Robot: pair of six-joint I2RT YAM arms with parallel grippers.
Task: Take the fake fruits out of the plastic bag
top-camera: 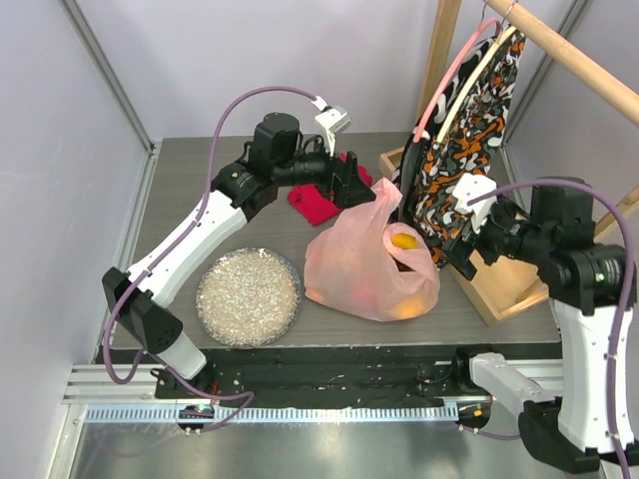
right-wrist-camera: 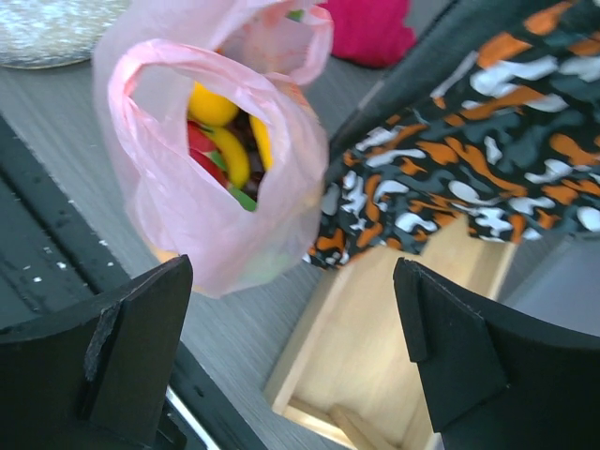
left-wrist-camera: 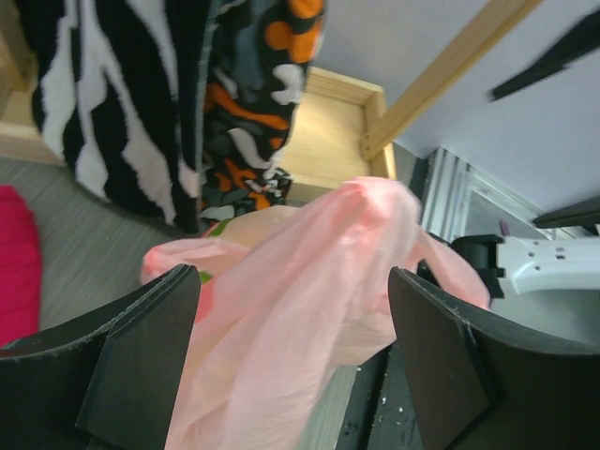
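Both claws stood wide apart, gripping nothing: the left gripper (top-camera: 349, 187) at the top of the thin translucent pink plastic bag (top-camera: 364, 269) mid-frame, the right gripper (top-camera: 454, 249) just right of it. Apparently nothing was out yet; the glossy yellow, red and green fake fruits (right-wrist-camera: 220, 141) showed inside its mouth. The bag stood on a grey wood-grain table (top-camera: 200, 190) between pale walls

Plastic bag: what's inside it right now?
The bag is open: yellow fruits, a red piece and a green piece show. Anything deeper is hidden by the pink plastic.

Most fake fruits (right-wrist-camera: 230, 155) hidden — inside plastic bag (right-wrist-camera: 187, 220)
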